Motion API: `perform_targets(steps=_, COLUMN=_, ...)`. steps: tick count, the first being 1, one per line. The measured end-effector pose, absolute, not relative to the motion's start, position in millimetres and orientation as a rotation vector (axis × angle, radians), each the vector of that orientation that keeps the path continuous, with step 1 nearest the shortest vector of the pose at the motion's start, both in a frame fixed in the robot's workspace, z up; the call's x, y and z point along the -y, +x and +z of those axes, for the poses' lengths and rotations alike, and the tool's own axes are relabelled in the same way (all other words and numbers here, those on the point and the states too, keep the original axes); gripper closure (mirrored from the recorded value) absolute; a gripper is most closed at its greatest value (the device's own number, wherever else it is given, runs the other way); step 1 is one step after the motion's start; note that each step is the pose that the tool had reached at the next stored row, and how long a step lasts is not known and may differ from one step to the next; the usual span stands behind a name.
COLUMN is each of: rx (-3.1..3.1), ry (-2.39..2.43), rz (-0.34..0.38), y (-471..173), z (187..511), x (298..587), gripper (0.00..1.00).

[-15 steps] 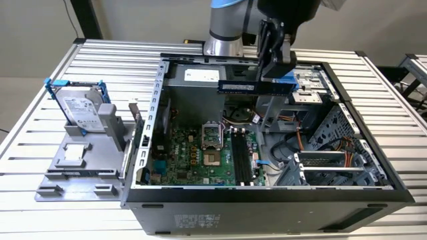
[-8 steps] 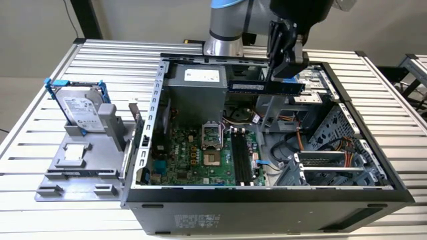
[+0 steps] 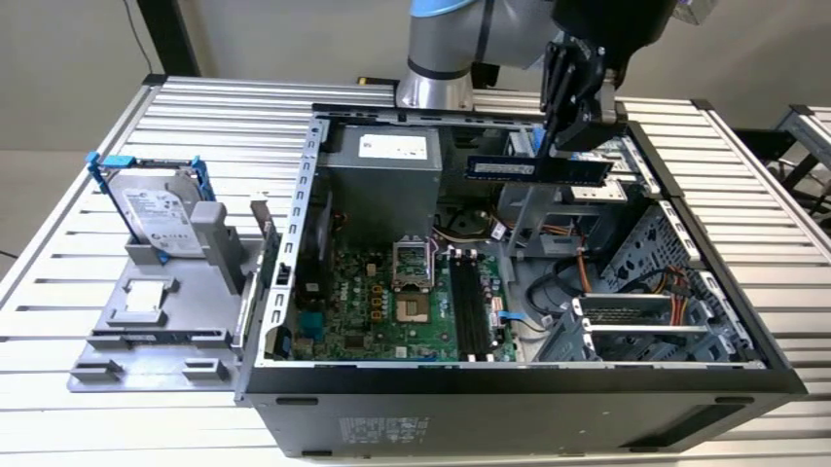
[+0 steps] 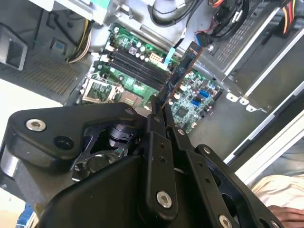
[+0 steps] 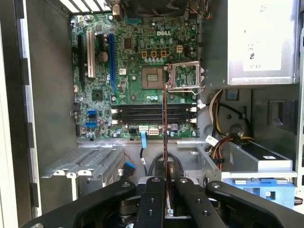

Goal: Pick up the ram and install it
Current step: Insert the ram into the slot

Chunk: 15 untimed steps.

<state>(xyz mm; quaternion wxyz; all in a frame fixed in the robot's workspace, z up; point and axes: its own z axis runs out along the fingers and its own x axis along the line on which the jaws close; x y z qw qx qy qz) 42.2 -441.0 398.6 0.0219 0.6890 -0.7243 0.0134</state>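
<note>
Open PC case [image 3: 520, 399] sits on a slatted metal desk [image 3: 58, 253], side panel off. A green motherboard [image 3: 377, 311] lies flat in the bottom with its CPU socket [image 5: 153, 77] uncovered. The grey power supply [image 3: 383, 170] is at the case's far end. Off to the exterior view's left, a silver hard drive [image 3: 159, 216] in a blue frame stands upright in a grey holder [image 3: 156, 321].

The case [image 3: 309, 195] lay open upward, leaving clear room straight down to the slots [image 3: 470, 309]. A power supply [image 3: 379, 180] and cables [image 5: 222, 141] crowded one end of them; the drive cage [image 3: 643, 292] walled one long side. The ram [image 3: 539, 170] hung above, clear of everything inside.
</note>
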Motion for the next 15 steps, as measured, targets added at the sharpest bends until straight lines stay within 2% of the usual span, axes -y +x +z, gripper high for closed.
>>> perform_targets(steps=15, rx=2.243, ry=2.134, rz=0.044, y=46.0, z=396.8, x=440.6, gripper=1.00)
